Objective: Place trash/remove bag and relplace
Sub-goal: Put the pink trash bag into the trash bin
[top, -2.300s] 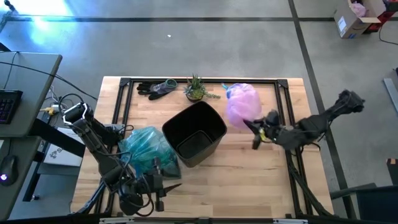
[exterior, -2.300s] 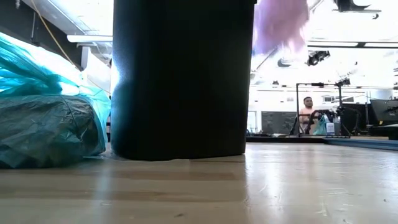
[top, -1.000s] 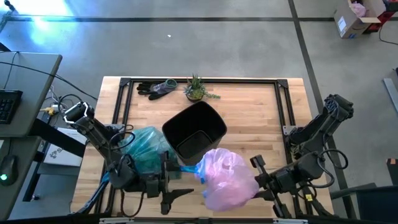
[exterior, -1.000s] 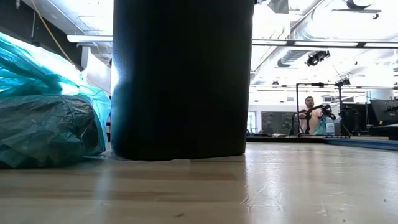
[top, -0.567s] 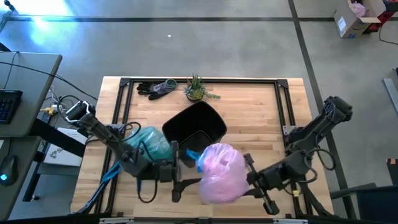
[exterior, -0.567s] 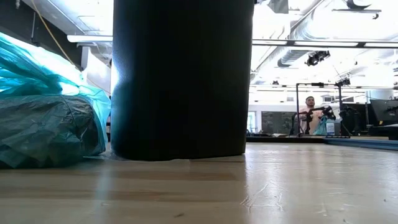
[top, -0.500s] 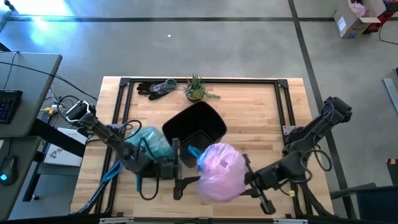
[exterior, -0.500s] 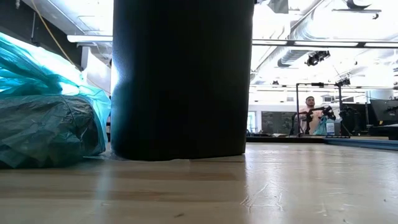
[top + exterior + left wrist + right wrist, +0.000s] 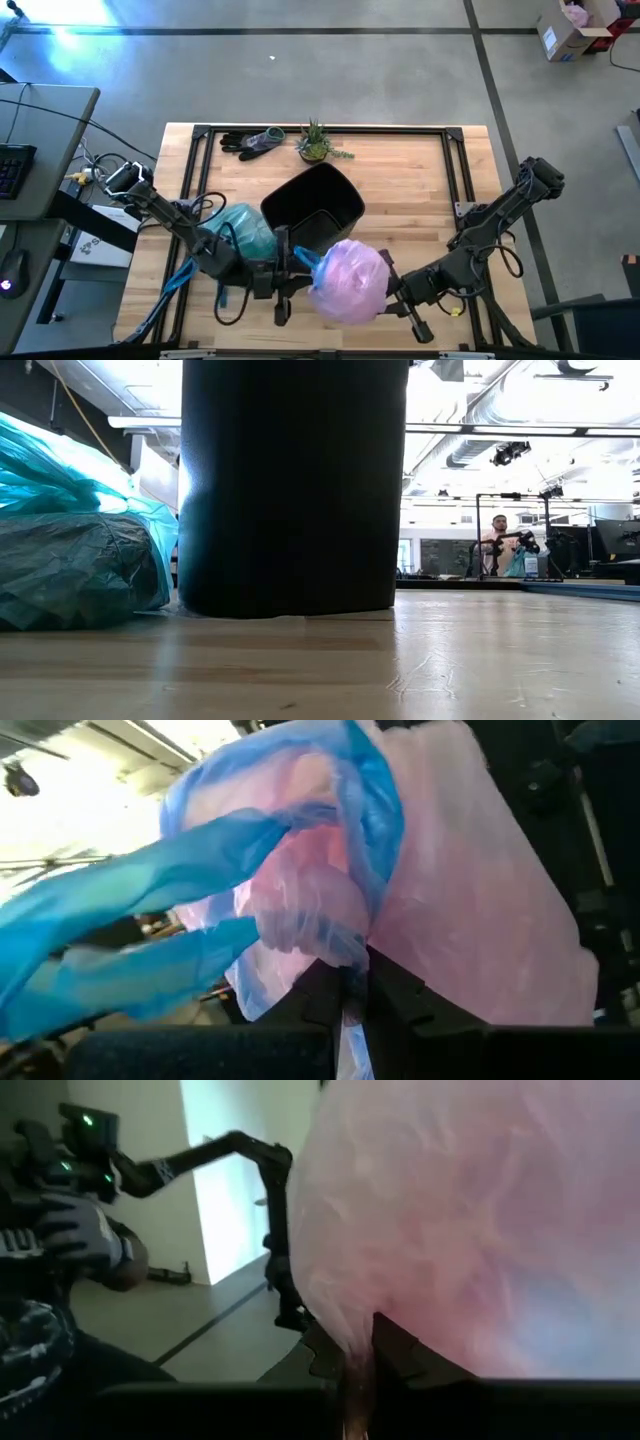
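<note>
Closed now, left tool [image 9: 352, 982] pinches pink bag [image 9: 348, 280].

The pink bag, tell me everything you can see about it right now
The pink bag is thin, translucent, wrinkled pale pink plastic with a blue drawstring band at its mouth. It is puffed into a rounded bundle, held up above the table's near edge just in front of the black bin. The left gripper is shut on its gathered blue-edged mouth; the right gripper is shut on the opposite side. Its contents cannot be made out.
</note>
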Controlling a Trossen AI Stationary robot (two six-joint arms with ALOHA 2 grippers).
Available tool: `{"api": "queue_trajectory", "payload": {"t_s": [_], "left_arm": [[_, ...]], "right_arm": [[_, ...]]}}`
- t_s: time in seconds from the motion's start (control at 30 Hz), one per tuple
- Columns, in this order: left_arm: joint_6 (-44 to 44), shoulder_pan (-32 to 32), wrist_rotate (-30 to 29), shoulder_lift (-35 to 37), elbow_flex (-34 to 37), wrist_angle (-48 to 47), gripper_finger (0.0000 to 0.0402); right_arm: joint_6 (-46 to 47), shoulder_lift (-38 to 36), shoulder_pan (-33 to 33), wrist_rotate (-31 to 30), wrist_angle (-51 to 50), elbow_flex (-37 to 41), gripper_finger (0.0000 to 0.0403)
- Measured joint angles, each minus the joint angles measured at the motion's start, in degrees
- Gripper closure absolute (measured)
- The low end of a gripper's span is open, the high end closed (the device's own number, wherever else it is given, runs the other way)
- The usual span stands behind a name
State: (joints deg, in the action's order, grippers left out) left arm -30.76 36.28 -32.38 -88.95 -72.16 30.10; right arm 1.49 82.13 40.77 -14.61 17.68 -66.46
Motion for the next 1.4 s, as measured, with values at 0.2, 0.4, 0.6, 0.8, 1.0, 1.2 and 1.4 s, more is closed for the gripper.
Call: {"api": "queue_trajectory", "payload": {"t_s": [0.2, 0.4, 0.6, 0.8, 1.0, 1.2, 1.4], "left_arm": [[-7.22, 2.49, -6.66, 4.12, 0.00, -0.04, 0.0399], [-12.93, 6.19, -11.53, 10.68, -0.09, 0.03, 0.0401], [-18.08, 9.35, -19.32, 14.71, -0.09, 0.06, 0.0401], [-20.88, 11.78, -27.42, 14.90, -0.09, -1.42, 0.0401], [-19.48, 13.34, -32.39, 14.93, -0.09, -3.53, 0.0402], [-19.39, 14.05, -36.01, 14.93, -0.09, -5.26, 0.0402], [-12.44, 12.65, -38.21, 14.93, -0.09, -15.37, 0.0401]], "right_arm": [[0.66, -0.22, 0.00, -7.35, -3.40, 0.00, 0.0403], [1.55, -3.18, -0.02, -21.69, -8.86, 0.02, 0.0403], [-2.63, -6.71, -1.29, -34.47, -10.03, 0.02, 0.0403], [1.99, -8.38, -8.08, -33.48, -15.31, 0.02, 0.0403], [5.86, -7.30, -15.82, -23.42, -17.22, 0.04, 0.0403], [12.41, -4.87, -22.61, -10.99, -23.09, 0.04, 0.0403], [13.65, -2.15, -24.56, -3.95, -24.43, -0.07, 0.0396]]}}
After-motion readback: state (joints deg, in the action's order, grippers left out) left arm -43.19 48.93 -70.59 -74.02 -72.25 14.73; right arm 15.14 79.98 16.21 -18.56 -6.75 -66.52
